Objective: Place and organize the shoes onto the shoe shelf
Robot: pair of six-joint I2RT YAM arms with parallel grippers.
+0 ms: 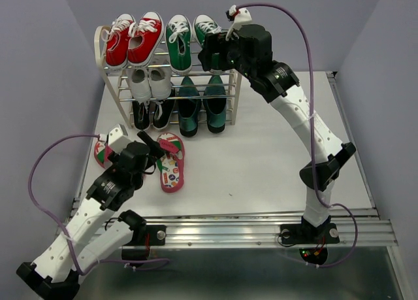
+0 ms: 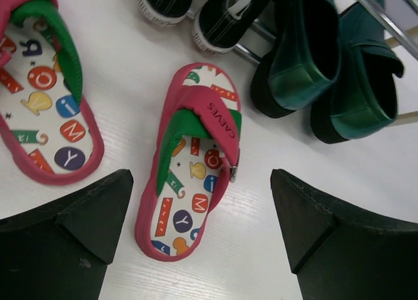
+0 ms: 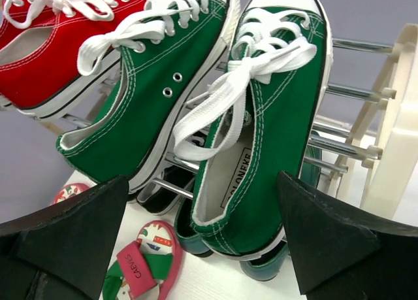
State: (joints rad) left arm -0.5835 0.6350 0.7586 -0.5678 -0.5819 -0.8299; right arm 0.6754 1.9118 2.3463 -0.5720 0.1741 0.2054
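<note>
The right arm stretches high to the shelf's (image 1: 102, 48) top tier. The right gripper (image 3: 202, 182) stands spread wide either side of one green sneaker (image 3: 261, 117), which rests on the rods beside its mate (image 3: 150, 97). The loafers (image 1: 199, 107) sit lower. The left arm is folded low, and the left gripper (image 2: 201, 176) is open above a flip-flop (image 2: 189, 208) on the table (image 1: 274, 156).

Green sneakers (image 3: 157, 110) on shoe shelf (image 3: 392, 117); end effector (image 3: 201, 182) spread wide.
</note>
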